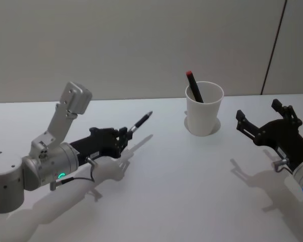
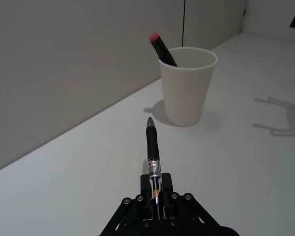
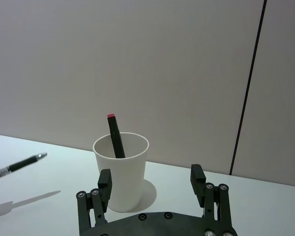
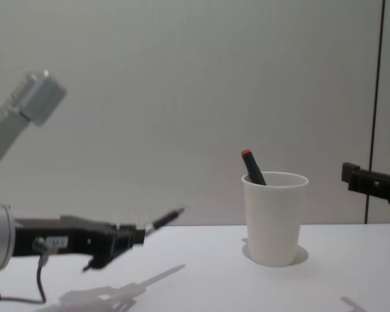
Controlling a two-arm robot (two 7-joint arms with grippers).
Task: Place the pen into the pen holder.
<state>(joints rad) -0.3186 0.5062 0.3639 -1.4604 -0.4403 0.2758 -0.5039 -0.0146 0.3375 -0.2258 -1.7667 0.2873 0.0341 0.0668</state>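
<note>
Pen holder (image 1: 204,113): white paper cup, upright on the white tabletop (image 1: 182,196), near the far edge by the wall (image 1: 116,45). A black marker (image 1: 194,86) with a red end stands inside it. It leans on the rim at the side toward the robot's left, and the red end sticks up above the rim.

Left pincer (image 1: 123,137): well to the left of the pen holder, nearer the robot than the cup, and raised off the tabletop. Its shadow lies on the surface below. The fingers are closed tight on the pen (image 1: 140,122), gripping the rear part of the clear barrel. The dark grip section and grey tip stick out in front of the fingers.

Pen: held near level with the tip tilted slightly up. In the left wrist view the tip points toward the pen holder. It is apart from the cup, with bare tabletop between tip and cup. From the chest view the tip sits below the height of the cup's rim.

Right pincer (image 1: 258,112): to the right of the pen holder, apart from it and off the tabletop. Its fingers are spread wide with nothing between them. In the right wrist view the open gap faces the pen holder.
</note>
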